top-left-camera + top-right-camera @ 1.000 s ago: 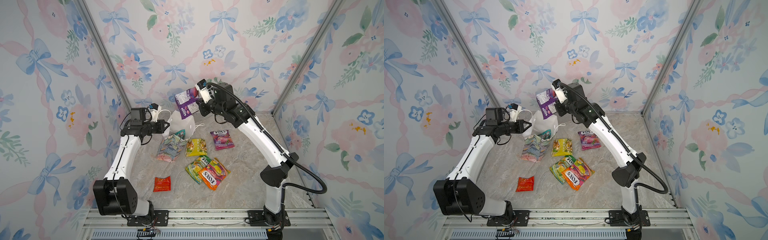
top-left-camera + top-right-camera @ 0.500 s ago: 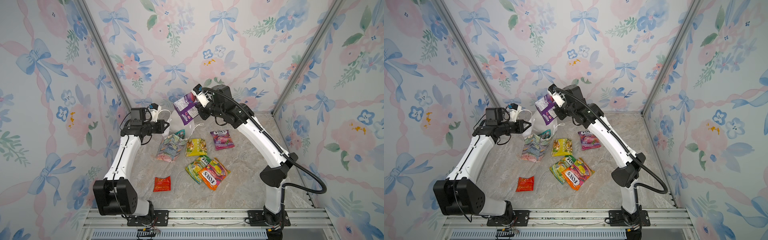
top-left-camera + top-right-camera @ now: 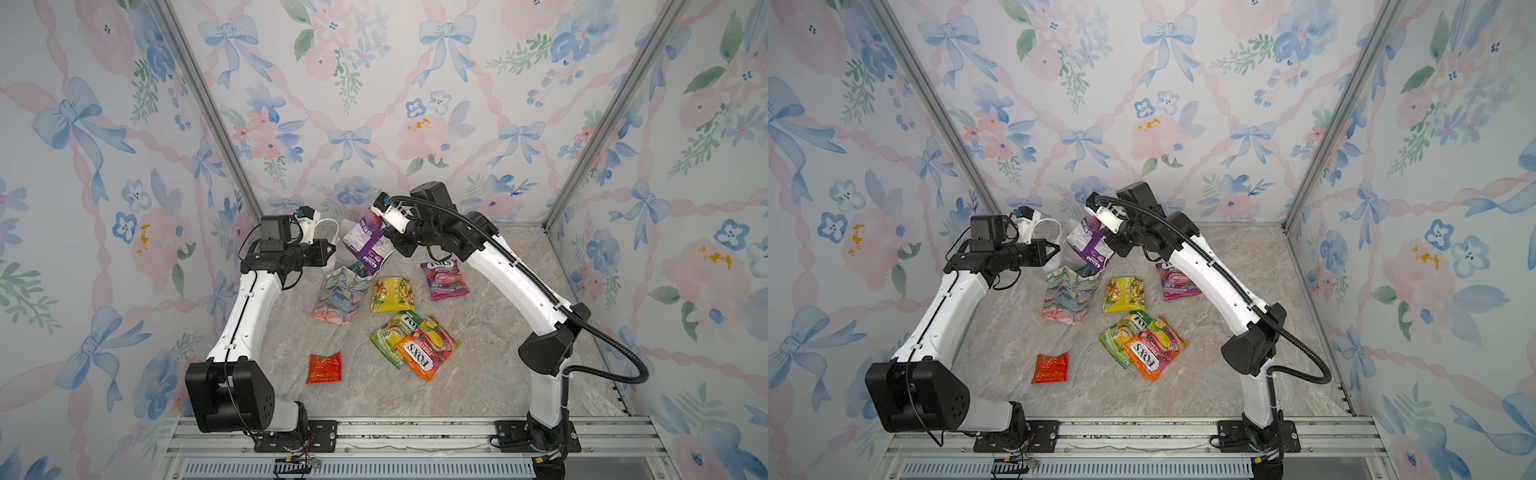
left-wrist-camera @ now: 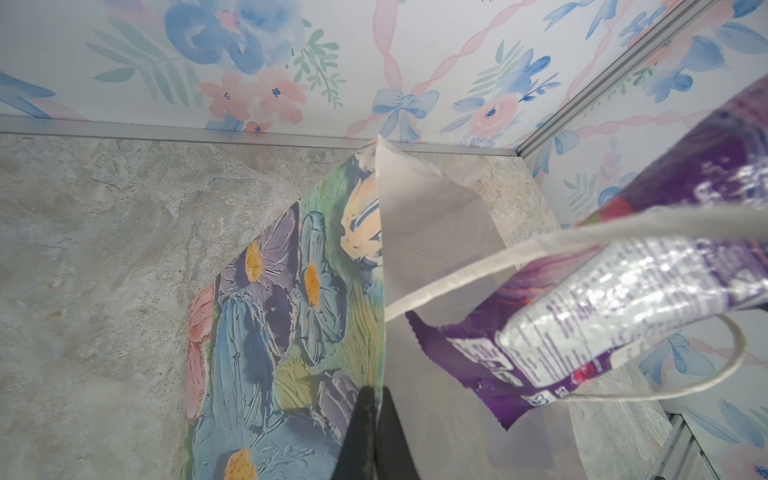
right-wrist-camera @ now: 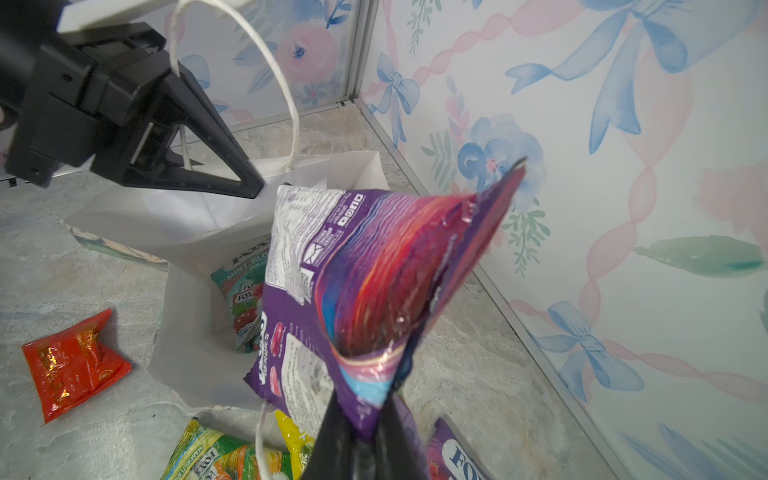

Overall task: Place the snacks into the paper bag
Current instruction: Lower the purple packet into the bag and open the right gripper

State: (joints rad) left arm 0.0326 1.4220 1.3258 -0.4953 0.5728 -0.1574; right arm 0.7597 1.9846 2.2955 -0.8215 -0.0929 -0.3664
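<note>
Pinches the rim of the paper bag (image 3: 340, 297) in the left pincer (image 4: 376, 399), jaws closed tight on the paper. Holds a purple packet (image 5: 374, 270) by one edge in the right pincer (image 5: 361, 415), clamped on it, tilted over the bag's open mouth. Shows a teal packet (image 5: 239, 291) inside the bag, a yellow packet (image 3: 392, 295) just beside it on the tabletop (image 3: 478, 374), an orange packet (image 3: 428, 349) atop a green packet (image 3: 386, 337) farther off.

"FOX'S" stood in large letters on the orange packet (image 3: 422, 353) and on the flat purple packet (image 3: 444, 279) in a top view. The teal packet (image 5: 237, 286) inside the paper bag (image 5: 187, 216) read "MINT" and "FOX'S"; print on the hanging purple packet (image 5: 353, 257) was illegibly small.
</note>
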